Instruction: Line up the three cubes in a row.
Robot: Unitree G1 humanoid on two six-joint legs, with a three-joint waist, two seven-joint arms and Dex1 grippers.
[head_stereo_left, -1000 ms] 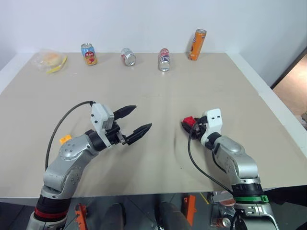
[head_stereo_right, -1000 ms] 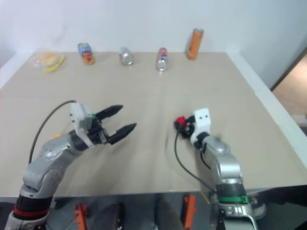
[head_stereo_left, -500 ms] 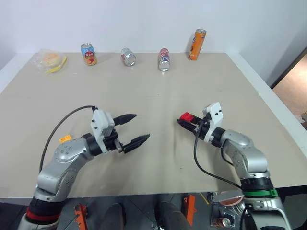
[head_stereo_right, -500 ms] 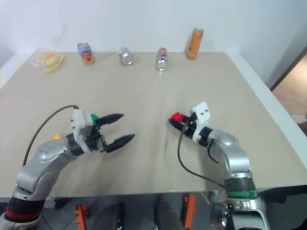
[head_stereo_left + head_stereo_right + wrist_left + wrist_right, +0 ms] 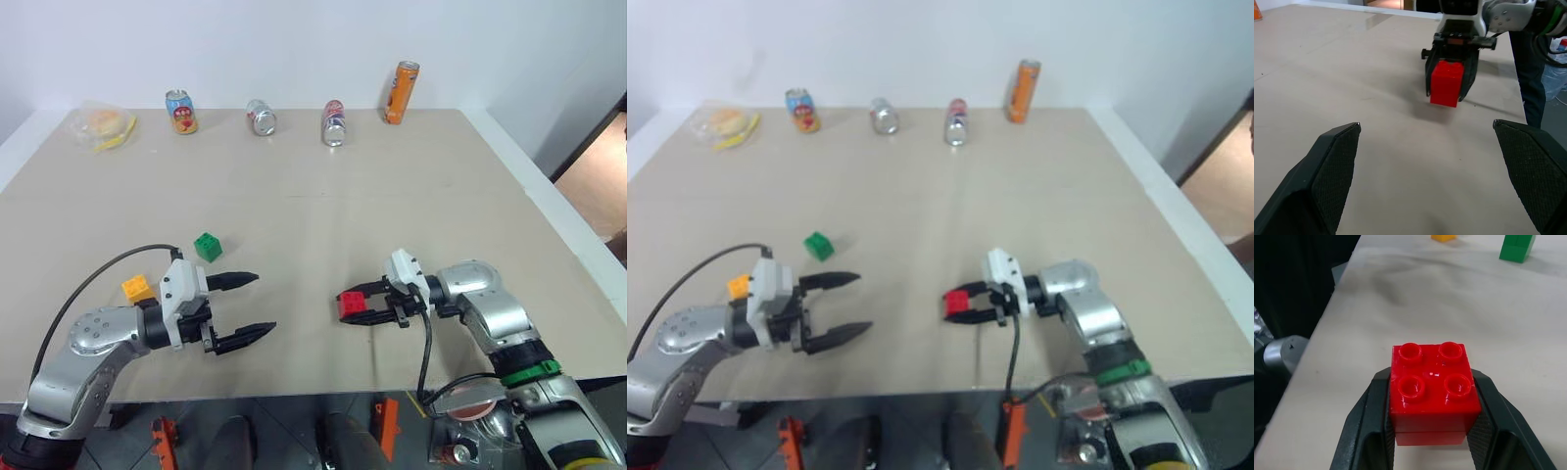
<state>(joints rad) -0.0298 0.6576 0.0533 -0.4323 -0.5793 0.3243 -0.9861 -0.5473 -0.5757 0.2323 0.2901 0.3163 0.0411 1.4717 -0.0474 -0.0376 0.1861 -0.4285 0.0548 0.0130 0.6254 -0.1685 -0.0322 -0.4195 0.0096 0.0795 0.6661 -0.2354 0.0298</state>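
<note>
Lower centre of the frame: the right gripper (image 5: 355, 305) is clamped on the red cube (image 5: 350, 305), studs upward and no long axis, just above the table (image 5: 323, 206). Lower left, the left gripper (image 5: 257, 305) stands wide and empty. Beyond it the orange cube (image 5: 137, 289) and green cube (image 5: 207, 246) lie apart; no row is formed yet.

red cube (image 5: 1433, 391) sides: covered by gripper fingers (image 5: 1367, 431)
yellow-orange cube (image 5: 1444, 237): cut by frame edge
can labels (image 5: 181, 111): too small
</note>
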